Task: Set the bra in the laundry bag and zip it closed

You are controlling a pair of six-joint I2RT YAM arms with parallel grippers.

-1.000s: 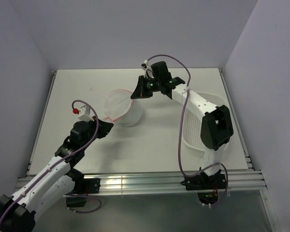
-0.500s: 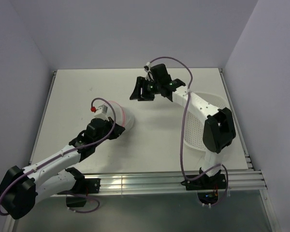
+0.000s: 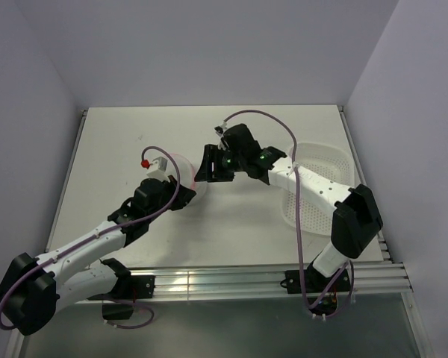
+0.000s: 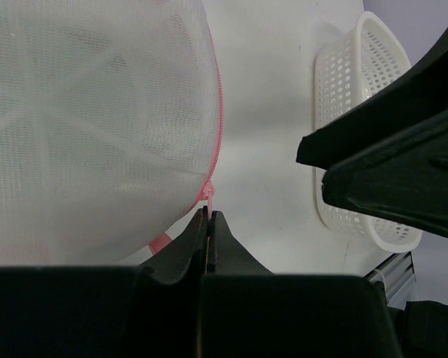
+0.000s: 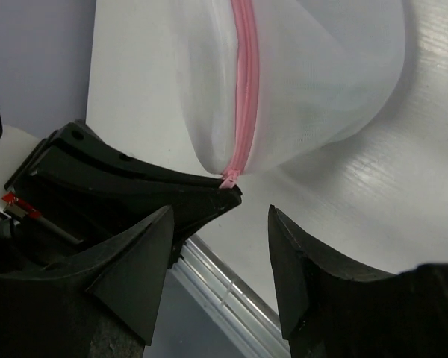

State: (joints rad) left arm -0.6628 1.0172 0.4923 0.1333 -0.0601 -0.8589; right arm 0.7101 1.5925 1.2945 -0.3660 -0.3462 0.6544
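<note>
Nearest the near edge, the left gripper is seen with its fingers pressed together on the pink zip pull. The bag is lying near the middle of the table, a bit to the left. The bra is not seen plainly. Only dim shapes are seen through the mesh, so it is thought to be inside. Just past the bag, the right gripper is held with its fingers spread wide, and nothing is gripped. The basket is by the right edge. The small pull could be lost from the pinch if it is tugged hard. The whole bag could be dragged along, because it is not held down. Mesh or bra could be caught in the zip
</note>
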